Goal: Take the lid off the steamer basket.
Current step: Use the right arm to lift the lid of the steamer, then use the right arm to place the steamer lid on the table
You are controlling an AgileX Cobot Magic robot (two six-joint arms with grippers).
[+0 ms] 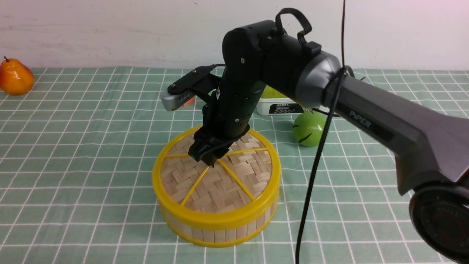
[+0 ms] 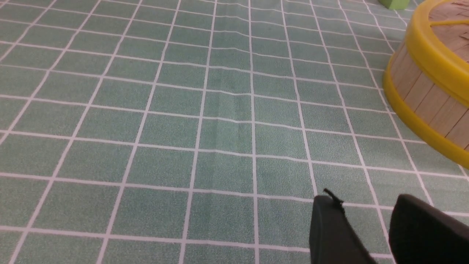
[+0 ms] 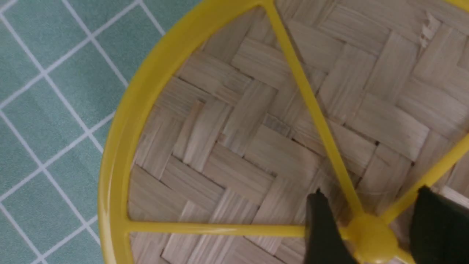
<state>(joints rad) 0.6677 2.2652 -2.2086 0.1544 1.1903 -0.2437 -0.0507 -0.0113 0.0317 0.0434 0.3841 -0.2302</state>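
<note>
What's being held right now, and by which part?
Nothing is held. The right gripper straddles the centre knob of the lid, fingers not closed; the left gripper is empty.

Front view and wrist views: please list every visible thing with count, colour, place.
Round woven bamboo lid: one, tan with yellow rim, on the basket.
Bamboo-slat steamer basket: one, tan and yellow, table centre.
Pear-shaped fruit: one, orange, far left.
Round fruit: one, green, beyond the basket, right.
Rectangular box: one, white with green top, far centre, partly hidden.
Checked tablecloth: one, green and white, covering table.
Left end effector: one, black, open, over cloth beside basket.
Right end effector: one, black, open astride the lid's knob.
</note>
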